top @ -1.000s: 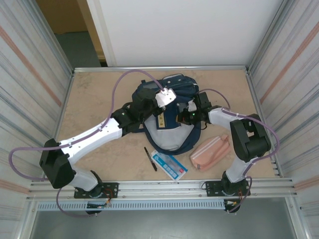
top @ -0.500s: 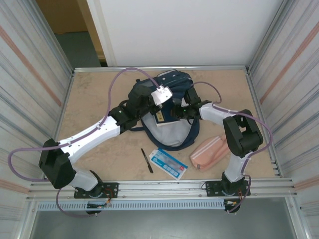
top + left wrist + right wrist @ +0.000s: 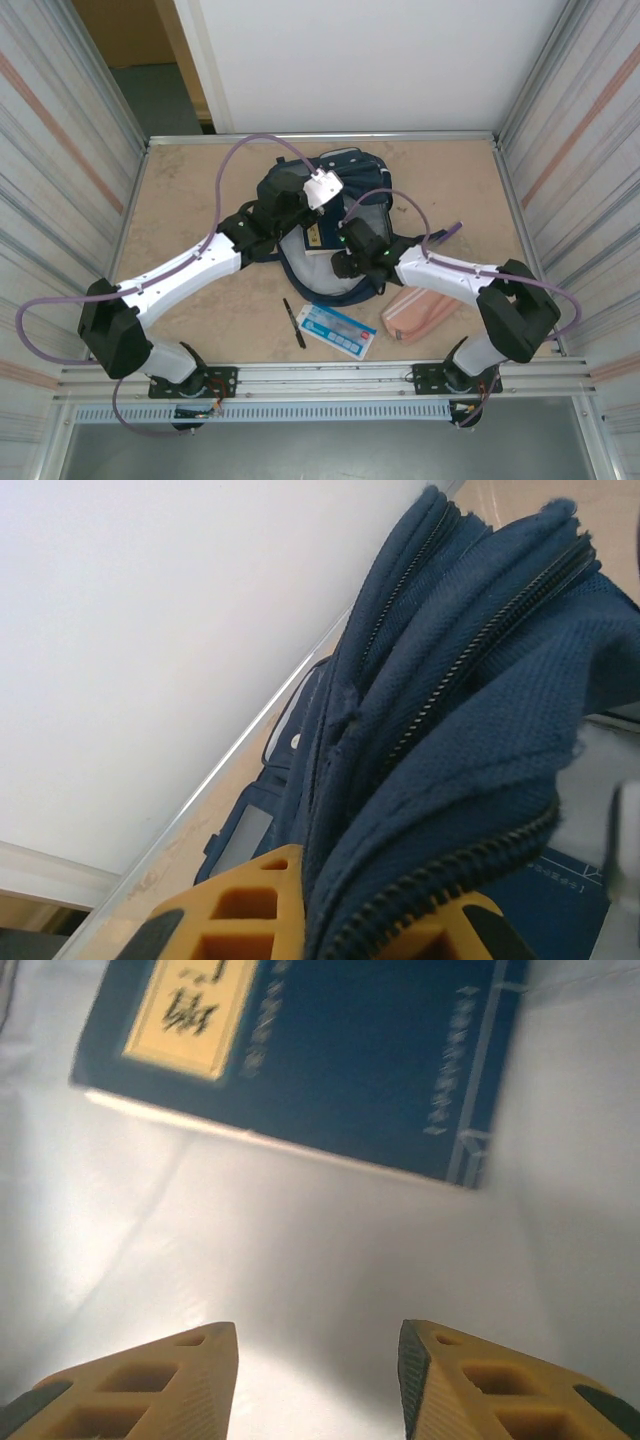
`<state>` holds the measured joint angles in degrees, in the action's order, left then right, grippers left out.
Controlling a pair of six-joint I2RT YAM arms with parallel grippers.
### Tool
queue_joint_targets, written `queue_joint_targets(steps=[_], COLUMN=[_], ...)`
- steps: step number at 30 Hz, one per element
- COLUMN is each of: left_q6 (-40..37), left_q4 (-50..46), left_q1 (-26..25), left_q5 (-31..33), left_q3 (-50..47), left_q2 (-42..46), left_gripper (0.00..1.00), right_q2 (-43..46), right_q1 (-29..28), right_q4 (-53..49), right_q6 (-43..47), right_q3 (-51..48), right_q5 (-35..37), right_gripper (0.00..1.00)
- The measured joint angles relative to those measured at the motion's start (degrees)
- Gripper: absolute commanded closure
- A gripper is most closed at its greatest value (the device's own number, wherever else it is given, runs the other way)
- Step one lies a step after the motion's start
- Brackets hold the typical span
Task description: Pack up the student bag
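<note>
We are opening our right tool (image 3: 318, 1338), leaving the navy book (image 3: 320, 1050) just ahead, packed inside the student bag (image 3: 480, 680); our left tool (image 3: 335, 915) is gripping the bag's rim.

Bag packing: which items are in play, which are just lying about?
In play: student bag; blue book inside it; left pincer clamping its edge; right pincer open over book.
Lying about: pen; blue-white packet; pink pouch, all on table.
</note>
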<state>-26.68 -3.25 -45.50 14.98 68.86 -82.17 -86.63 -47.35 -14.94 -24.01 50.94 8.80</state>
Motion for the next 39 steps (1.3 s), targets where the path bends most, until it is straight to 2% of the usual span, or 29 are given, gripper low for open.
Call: queue_joint_targets(steps=[3,6,10,14,20,27,32,35,39], left_q6=[0.0,0.0,0.0,0.0,0.9,2.1,2.8,3.3,4.6], left_q4=[-0.4,-1.0,-2.3,-3.0,-3.5,-4.2,-4.1,-3.3,-2.4], left_q1=[-0.2,-0.6,-1.0,-1.1,-1.1,-1.1,-1.1,-1.1,-1.0], left_q5=[0.0,-0.3,-1.0,-1.5,-3.2,-4.3,-4.3,-4.0,-4.0], left_q3=[0.1,0.2,0.2,0.2,0.3,0.3,0.1,-0.7,-1.0], left_q2=[0.0,-0.1,-0.1,-0.1,-0.1,0.1,0.3,1.0,1.2], left_gripper=[1.00,1.00,1.00,1.00,1.00,1.00,1.00,1.00,0.98], right_q2=[-2.1,-6.4,-12.8,-15.3,-18.0,-23.1,-23.2,-19.5,-6.9], right_q1=[-4.1,-5.3,-3.8,-3.3,0.7,4.6,6.4,6.3,5.0], right_q4=[2.3,6.1,10.7,14.4,16.2,21.6,21.5,19.5,17.0], right_q6=[-2.9,-5.0,-5.3,-3.7,-1.6,2.1,3.7,4.9,5.0], right_q3=[-0.1,-0.1,1.0,4.2,9.6,11.4,12.3,11.2,3.9], right_q5=[4.0,7.8,9.5,10.9,11.1,9.9,5.9,3.3,0.6], right_gripper=[0.72,0.80,0.84,0.86,0.88,0.84,0.72,0.66,0.63])
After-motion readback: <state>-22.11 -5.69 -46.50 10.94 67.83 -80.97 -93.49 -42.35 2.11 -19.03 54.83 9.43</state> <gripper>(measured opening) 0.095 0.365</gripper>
